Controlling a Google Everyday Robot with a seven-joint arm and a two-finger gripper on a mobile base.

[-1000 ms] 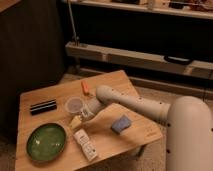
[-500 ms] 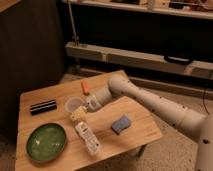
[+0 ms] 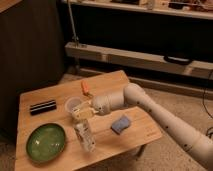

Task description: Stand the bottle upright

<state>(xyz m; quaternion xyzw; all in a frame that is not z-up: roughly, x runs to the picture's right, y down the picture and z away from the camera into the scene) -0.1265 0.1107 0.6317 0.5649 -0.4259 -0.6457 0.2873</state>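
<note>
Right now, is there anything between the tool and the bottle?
Nothing visible. The tool grips the upper end of the bottle; the plastic cup stands close behind it, not between them.

Your wooden table point(image 3: 145, 134) carries the green plate point(image 3: 46, 142). Right of the plate is the bottle point(image 3: 85, 135), held up in the gripper point(image 3: 80, 113); beyond it, a blue sponge point(image 3: 121, 124).

Dim, warm indoor light from above. My table point(image 3: 45, 97) is the brightest zone, wood reads orange. Background under the shelf point(image 3: 150, 60) falls to near black. Whole frame soft, low detail, edges smeared. My gripper point(image 3: 83, 112) sits over the table centre beside the cup point(image 3: 73, 105), pale and slightly blown out. Bottle point(image 3: 85, 135) is held in it, label glaring a bit, outline blurry. Soft shadow probably under my arm point(image 3: 165, 117). Green plate point(image 3: 46, 142) shows dull sheen.
</note>
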